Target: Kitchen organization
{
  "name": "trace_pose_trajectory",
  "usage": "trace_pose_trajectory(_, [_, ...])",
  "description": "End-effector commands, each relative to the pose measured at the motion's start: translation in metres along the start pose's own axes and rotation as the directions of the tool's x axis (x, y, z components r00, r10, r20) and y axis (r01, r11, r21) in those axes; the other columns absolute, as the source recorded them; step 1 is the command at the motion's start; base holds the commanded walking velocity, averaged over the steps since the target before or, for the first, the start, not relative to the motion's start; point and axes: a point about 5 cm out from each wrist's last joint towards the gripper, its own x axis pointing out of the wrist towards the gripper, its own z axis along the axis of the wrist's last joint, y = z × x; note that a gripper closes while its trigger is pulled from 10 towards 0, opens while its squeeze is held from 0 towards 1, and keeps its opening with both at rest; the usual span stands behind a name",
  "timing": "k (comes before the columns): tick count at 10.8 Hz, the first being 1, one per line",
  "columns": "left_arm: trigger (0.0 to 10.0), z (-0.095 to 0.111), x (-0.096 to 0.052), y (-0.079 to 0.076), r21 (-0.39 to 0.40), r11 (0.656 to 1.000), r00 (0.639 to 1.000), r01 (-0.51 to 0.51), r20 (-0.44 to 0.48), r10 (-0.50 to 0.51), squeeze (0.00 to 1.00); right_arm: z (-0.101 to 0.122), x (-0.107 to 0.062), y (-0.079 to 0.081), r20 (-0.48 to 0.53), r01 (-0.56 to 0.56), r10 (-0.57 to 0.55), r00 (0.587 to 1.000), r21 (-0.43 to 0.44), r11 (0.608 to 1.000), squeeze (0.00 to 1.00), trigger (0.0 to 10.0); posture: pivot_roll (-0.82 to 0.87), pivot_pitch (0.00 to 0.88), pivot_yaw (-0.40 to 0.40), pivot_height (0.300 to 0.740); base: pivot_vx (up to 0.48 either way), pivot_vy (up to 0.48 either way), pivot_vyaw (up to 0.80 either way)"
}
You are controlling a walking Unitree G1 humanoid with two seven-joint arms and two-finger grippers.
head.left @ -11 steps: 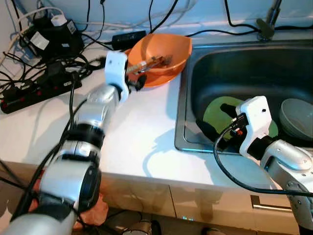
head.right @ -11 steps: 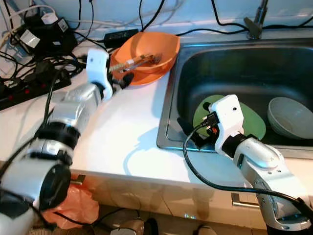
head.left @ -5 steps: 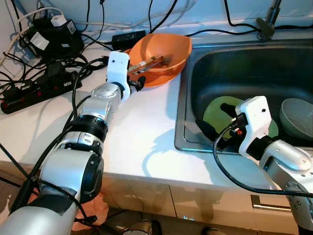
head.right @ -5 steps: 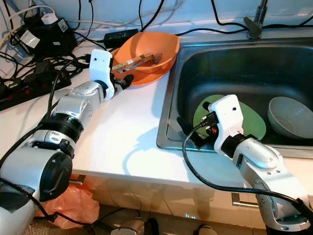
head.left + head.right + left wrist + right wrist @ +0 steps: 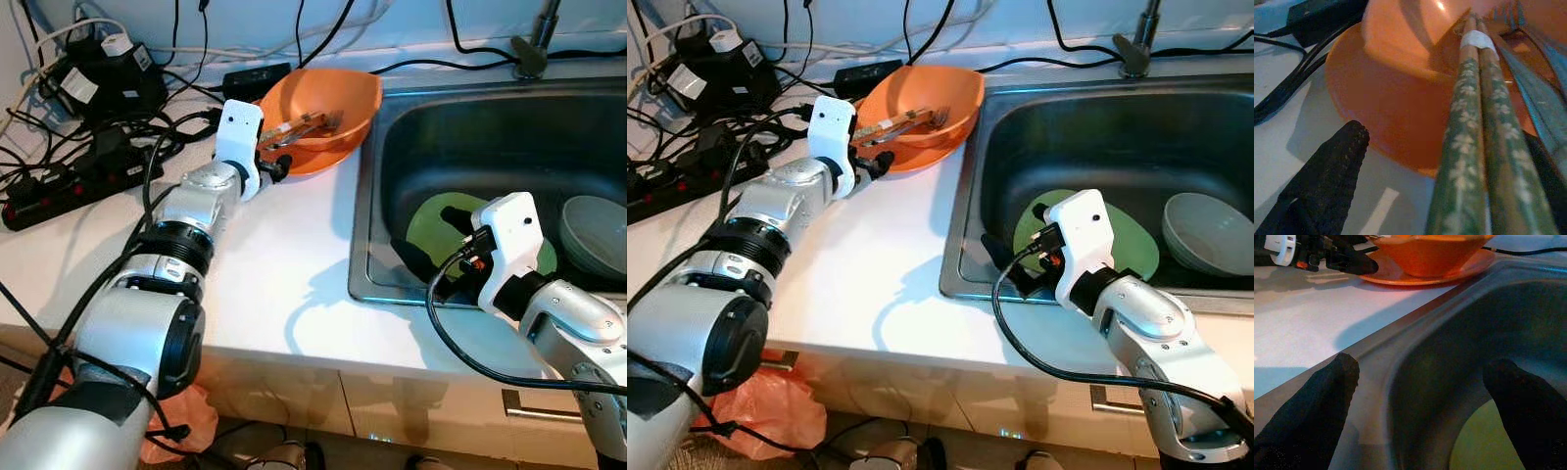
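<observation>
Two chopsticks [image 5: 1474, 147] are seen between the spread jaws of the left gripper [image 5: 274, 162], resting in the orange bowl [image 5: 328, 108] beside the sink [image 5: 470, 147]. Closing comes next, it seems. The right gripper [image 5: 431, 245] is held released above the sink's left edge.

Home kitchen. White countertop [image 5: 284, 264] ran into a stainless sink [image 5: 392, 127] with a tap base [image 5: 534, 54] behind; green plate [image 5: 1136, 240] and grey bowl [image 5: 1205, 230] sat in the basin. Cabinet fronts [image 5: 392, 401] below. Power strip [image 5: 69, 181] and cable clutter at the back left.
</observation>
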Motion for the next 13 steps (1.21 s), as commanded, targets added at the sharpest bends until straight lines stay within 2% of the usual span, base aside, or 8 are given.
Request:
trace_pose_trajectory(1, [10.0, -0.031, -0.001, 0.002, 0.022, 1.0, 0.99, 0.016, -0.138, -0.013, 0.0, 0.002, 0.0, 0.005, 0.012, -0.013, 0.013, 1.0, -0.006, 1.0, 0.0, 10.0, 0.02, 0.137, 0.207, 0.74, 0.0, 0.0, 0.0])
trace_pose_trajectory(8, [10.0, -0.035, -0.009, 0.014, 0.049, 0.995, 0.982, 0.089, -0.173, -0.08, 0.0, 0.001, 0.003, 0.004, 0.015, -0.017, 0.017, 1.0, -0.001, 1.0, 0.0, 10.0, 0.04, 0.13, 0.202, 0.74, 0.0, 0.0, 0.0])
trace_pose_trajectory(13, [10.0, -0.027, -0.015, 0.017, 0.069, 0.986, 0.975, 0.149, -0.175, -0.135, 0.0, 0.001, 0.005, 0.004, 0.017, -0.017, 0.017, 1.0, -0.002, 1.0, 0.0, 10.0, 0.04, 0.122, 0.201, 0.74, 0.0, 0.0, 0.0])
